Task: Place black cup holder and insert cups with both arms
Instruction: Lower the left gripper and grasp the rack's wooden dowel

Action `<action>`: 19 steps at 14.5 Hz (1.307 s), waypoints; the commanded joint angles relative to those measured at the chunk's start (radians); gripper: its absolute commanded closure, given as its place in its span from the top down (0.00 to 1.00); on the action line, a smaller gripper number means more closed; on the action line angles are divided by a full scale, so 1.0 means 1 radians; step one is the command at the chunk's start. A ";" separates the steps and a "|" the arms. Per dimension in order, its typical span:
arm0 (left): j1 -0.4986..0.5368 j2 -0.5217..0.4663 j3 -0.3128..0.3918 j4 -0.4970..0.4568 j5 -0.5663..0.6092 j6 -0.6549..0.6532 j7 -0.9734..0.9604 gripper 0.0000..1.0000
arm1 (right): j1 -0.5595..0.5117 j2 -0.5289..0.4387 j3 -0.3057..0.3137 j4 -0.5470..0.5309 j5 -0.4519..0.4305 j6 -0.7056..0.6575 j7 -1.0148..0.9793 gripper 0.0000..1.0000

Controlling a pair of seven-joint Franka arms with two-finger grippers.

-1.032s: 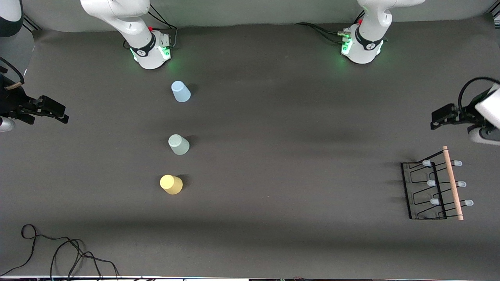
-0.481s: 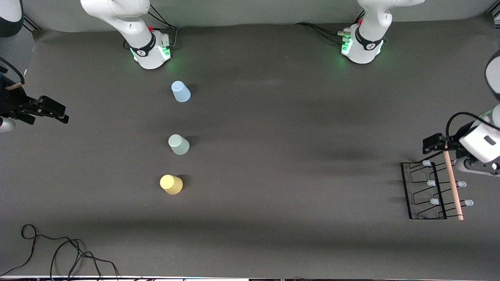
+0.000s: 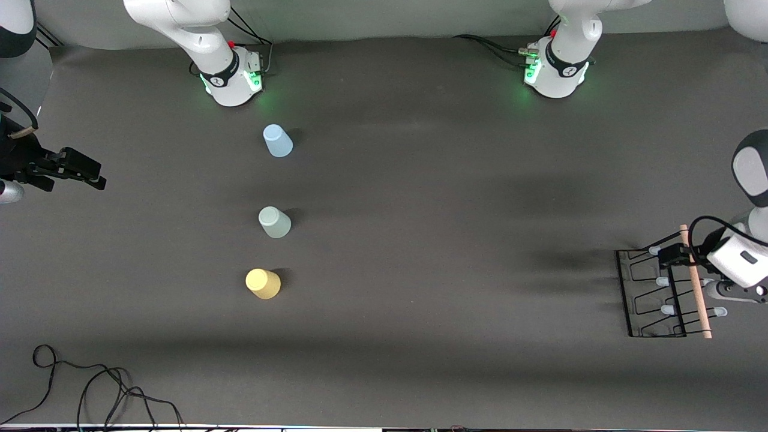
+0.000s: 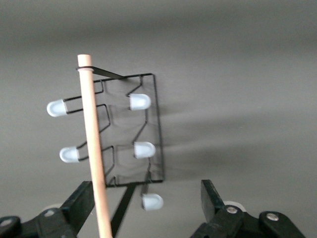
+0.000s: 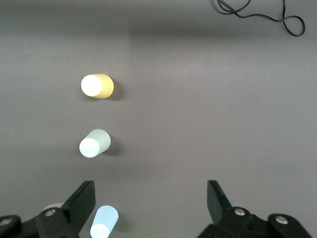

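Three cups point(image 3: 275, 222), one black cup holder point(image 3: 651, 294), six pegs point(image 4: 140, 102)

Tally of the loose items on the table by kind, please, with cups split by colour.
Light blue cup: 1
Pale green cup: 1
Yellow cup: 1
Black cup holder: 1
Loose black cable: 1
Total: 5
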 commanded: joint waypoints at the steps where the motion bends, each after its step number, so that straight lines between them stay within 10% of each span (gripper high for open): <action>1: 0.072 0.033 -0.007 0.008 0.000 0.060 0.078 0.94 | 0.006 0.010 -0.005 0.020 -0.005 -0.018 -0.018 1.00; 7: 0.080 0.108 -0.007 0.014 0.001 0.104 0.085 0.91 | 0.006 0.010 -0.005 0.020 -0.005 -0.018 -0.018 1.00; 15: 0.080 0.119 -0.007 0.014 0.004 0.102 0.140 0.52 | 0.006 0.010 -0.005 0.020 -0.005 -0.018 -0.019 1.00; 19: 0.081 0.119 -0.005 0.014 0.013 0.101 0.144 0.51 | 0.004 0.010 -0.005 0.021 -0.005 -0.018 -0.018 1.00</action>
